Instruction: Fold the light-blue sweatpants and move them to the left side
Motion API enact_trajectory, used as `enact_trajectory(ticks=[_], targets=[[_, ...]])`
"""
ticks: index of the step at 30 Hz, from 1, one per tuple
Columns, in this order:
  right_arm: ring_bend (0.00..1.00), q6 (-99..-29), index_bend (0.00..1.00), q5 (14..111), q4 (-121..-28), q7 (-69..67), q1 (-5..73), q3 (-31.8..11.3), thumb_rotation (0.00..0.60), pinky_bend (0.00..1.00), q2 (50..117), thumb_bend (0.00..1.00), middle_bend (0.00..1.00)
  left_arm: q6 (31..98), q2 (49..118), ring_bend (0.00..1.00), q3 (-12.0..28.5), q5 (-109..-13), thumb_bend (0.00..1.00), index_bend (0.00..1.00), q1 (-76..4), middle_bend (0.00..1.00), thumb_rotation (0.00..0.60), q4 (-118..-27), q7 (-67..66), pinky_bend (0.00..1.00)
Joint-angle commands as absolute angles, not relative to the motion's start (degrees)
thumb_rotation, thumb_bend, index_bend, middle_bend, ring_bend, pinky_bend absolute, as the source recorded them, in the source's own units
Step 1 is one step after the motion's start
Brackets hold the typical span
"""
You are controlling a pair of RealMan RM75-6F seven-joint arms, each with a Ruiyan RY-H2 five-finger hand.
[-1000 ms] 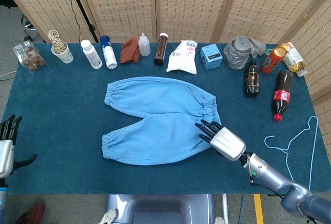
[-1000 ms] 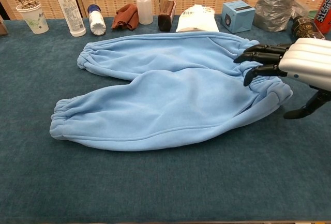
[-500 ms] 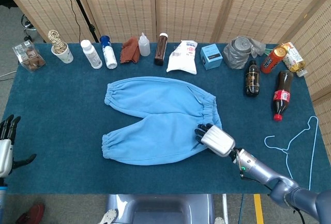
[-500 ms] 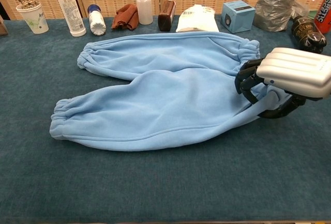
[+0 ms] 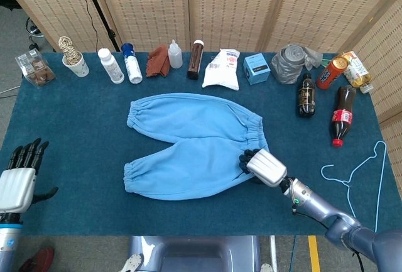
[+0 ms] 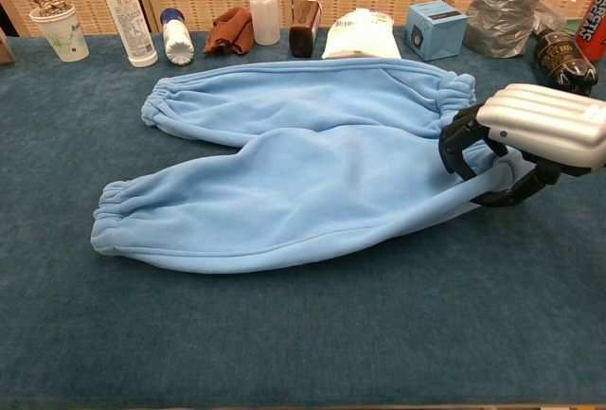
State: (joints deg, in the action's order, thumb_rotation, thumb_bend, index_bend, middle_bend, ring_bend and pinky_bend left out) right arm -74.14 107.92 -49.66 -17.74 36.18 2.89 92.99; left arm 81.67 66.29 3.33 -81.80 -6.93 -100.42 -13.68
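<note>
- Two hands appear in the head view. The right hand (image 5: 265, 166) lies at the near waistband corner of the light-blue sweatpants (image 5: 191, 144), back plate upward, dark fingers curled down into the fabric edge; its forearm runs off toward the lower right.
- The left hand (image 5: 19, 178) is at the table's (image 5: 75, 121) near-left edge, well apart from the sweatpants, fingers straight and spread, thumb out to the side, holding nothing.
- The sweatpants lie flat at the table's centre, both legs pointing left and the waistband to the right.
- A hanger (image 5: 358, 174) lies right of the right hand; bottles and packets line the far edge.
- In the chest view, the right hand (image 6: 535, 135) shows its ribbed silver back; fingers (image 6: 461, 140) and thumb close around the waistband corner of the sweatpants (image 6: 303, 159), which is gathered slightly between them.
- The left hand is outside this view.
</note>
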Motion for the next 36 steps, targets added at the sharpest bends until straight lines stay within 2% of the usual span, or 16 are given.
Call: enact_trajectory(ticks=[1,6,11,15,21,36], targets=[[0.4,-73.46,0.67,105.7,-49.99,-23.51,35.96,3.14,0.6,0.63,92.44,0.52,0.47,79.16,68.59,0.0,1.45,-88.74,0.0,0.0,-9.97,0.0,0.6,-93.99,-9.51,0.0],[0.4,-72.33,0.67,103.36,-51.69,-30.97,36.06,3.2,0.6,0.63,90.95,0.52,0.47,76.79,71.98,0.0,-0.12,-95.97,0.0,0.0,-13.87,0.0,0.6,-87.13,-5.21,0.02],[0.4,-73.44,0.67,102.55,-53.45,-35.7,35.63,3.51,0.6,0.63,89.54,0.52,0.47,76.4,76.62,0.0,-0.62,-101.63,0.0,0.0,-17.36,0.0,0.6,-81.66,-3.07,0.13],[0.41,-74.14,0.67,102.24,-54.52,-37.75,35.3,3.94,0.6,0.63,88.64,0.52,0.47,76.74,81.04,0.03,-0.99,-104.79,0.0,0.0,-19.52,0.0,0.6,-78.06,-1.95,0.17],[0.4,-73.76,0.67,100.84,-56.36,-42.73,35.03,4.24,0.6,0.63,87.78,0.52,0.47,75.8,86.02,0.03,-0.98,-105.25,0.0,0.0,-21.66,0.0,0.6,-74.78,-0.4,0.17],[0.4,-72.64,0.67,99.09,-56.61,-45.13,35.0,4.19,0.6,0.63,87.74,0.53,0.47,70.7,93.99,0.0,-1.13,-101.06,0.0,0.0,-24.2,0.0,0.6,-71.3,0.27,0.17]])
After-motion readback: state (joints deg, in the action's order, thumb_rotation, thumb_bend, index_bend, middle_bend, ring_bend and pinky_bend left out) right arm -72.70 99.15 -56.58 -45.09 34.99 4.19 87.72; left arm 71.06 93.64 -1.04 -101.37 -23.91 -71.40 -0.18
